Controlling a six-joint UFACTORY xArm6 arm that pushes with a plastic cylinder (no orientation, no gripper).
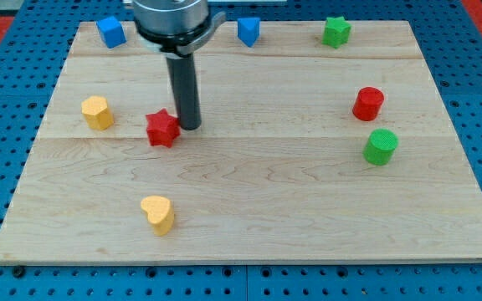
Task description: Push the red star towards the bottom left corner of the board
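Observation:
The red star (pixel 163 128) lies on the wooden board (pixel 249 209), left of centre. My tip (pixel 189 126) stands right beside the star, on its right side and slightly above it in the view, touching or nearly touching it. The rod rises from the tip towards the view's top. The board's bottom left corner (pixel 2 255) lies far down and left of the star.
A yellow block (pixel 97 112) sits left of the star. A yellow heart (pixel 158 214) lies below it. A blue cube (pixel 111 32) and a blue block (pixel 248 31) are at the top. A green star (pixel 336 32), red cylinder (pixel 368 104) and green cylinder (pixel 381 146) are on the right.

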